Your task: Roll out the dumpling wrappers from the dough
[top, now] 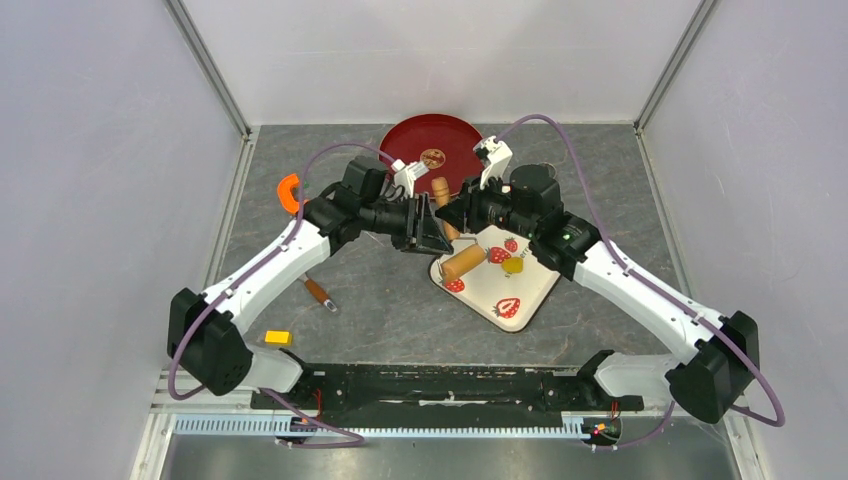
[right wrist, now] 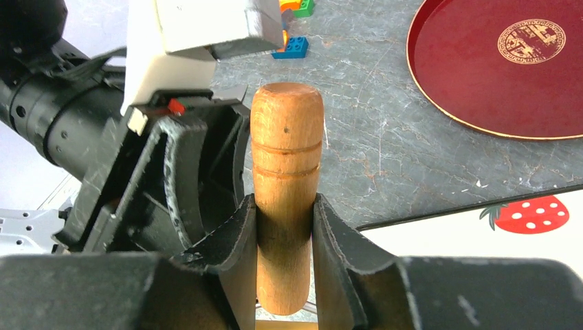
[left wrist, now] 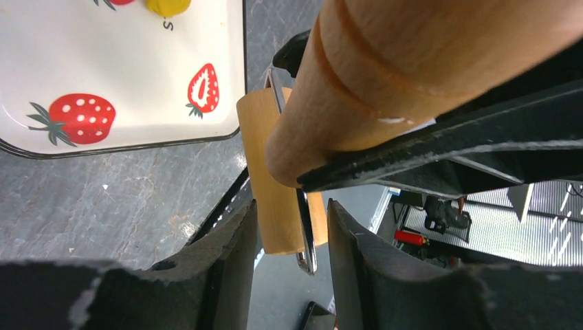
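What we cannot see
From above, the left hand [top: 434,232] and right hand [top: 456,212] cover the middle of the rolling pin [top: 463,262]; the left wrist view's top edge crops the yellow dough [left wrist: 167,5].

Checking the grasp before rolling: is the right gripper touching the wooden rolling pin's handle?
Touching. The right wrist view shows the right gripper's black fingers pressed against both sides of the light brown wooden rolling pin's handle, no gap.

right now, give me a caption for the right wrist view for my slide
Right gripper clamps a wooden rolling pin by its handle, red plate on the grey table beyond.
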`<action>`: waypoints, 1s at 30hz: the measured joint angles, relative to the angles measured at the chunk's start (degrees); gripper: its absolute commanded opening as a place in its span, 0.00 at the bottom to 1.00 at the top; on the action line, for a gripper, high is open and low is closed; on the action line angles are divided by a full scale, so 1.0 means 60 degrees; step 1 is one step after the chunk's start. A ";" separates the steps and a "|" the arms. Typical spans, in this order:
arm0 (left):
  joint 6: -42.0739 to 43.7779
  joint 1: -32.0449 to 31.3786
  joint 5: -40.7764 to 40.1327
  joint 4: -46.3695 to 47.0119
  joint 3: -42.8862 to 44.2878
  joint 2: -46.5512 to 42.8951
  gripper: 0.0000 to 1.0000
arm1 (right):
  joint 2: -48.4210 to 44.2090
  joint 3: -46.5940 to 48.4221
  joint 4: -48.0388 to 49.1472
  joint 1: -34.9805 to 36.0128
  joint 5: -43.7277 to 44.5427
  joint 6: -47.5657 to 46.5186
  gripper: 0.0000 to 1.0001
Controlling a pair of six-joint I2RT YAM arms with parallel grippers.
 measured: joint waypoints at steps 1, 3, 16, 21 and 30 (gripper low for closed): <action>0.0000 -0.0080 -0.0011 -0.0011 0.0000 0.0069 0.42 | 0.0015 0.0000 0.0000 0.0000 -0.0004 0.0026 0.00; 0.0000 -0.0186 -0.0029 -0.0033 0.0000 0.0153 0.34 | 0.0044 0.0000 0.0000 -0.0007 -0.0011 0.0062 0.00; 0.0197 -0.0280 -0.1555 -0.0648 0.0102 0.0182 0.02 | 0.0076 0.0022 0.0299 -0.0098 0.0069 0.0408 0.98; 0.0554 -0.0284 -0.3370 -0.1264 0.0561 0.0073 0.02 | -0.0168 -0.0011 0.0397 -0.0248 0.0284 0.0688 0.98; 0.3326 -0.0280 -0.6965 -0.1290 0.0339 -0.1865 0.02 | -0.1078 -0.0157 0.0860 -0.1257 0.0277 0.1271 0.98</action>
